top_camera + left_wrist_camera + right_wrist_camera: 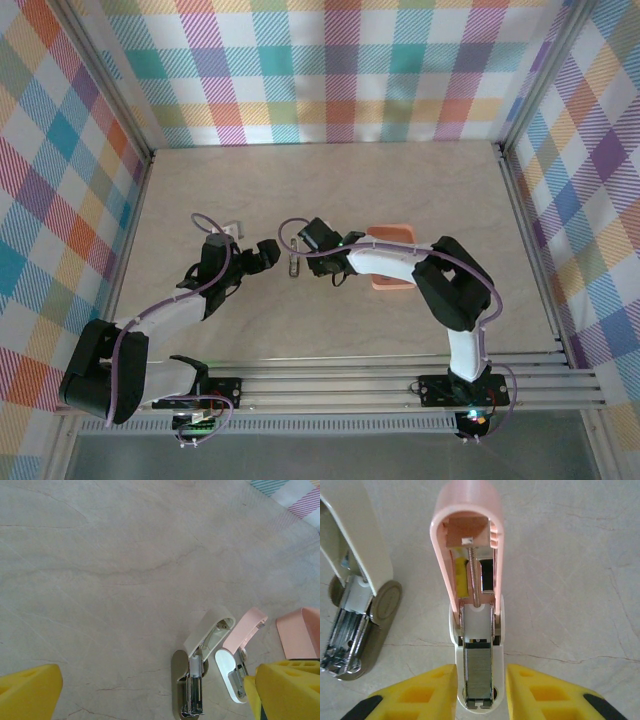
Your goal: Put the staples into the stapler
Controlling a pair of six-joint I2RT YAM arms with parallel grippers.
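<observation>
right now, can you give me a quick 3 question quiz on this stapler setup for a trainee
1. True or false: the pink stapler has its lid shut.
2. How many staplers lie open on the table? A one, B two, C three.
3. Which gripper's yellow fingers flank the pink stapler?
Key: 1 false, its lid is flipped up. 2 B, the pink one and a beige stapler beside it. 3 the right gripper; the left gripper hangs wide open nearby.
</observation>
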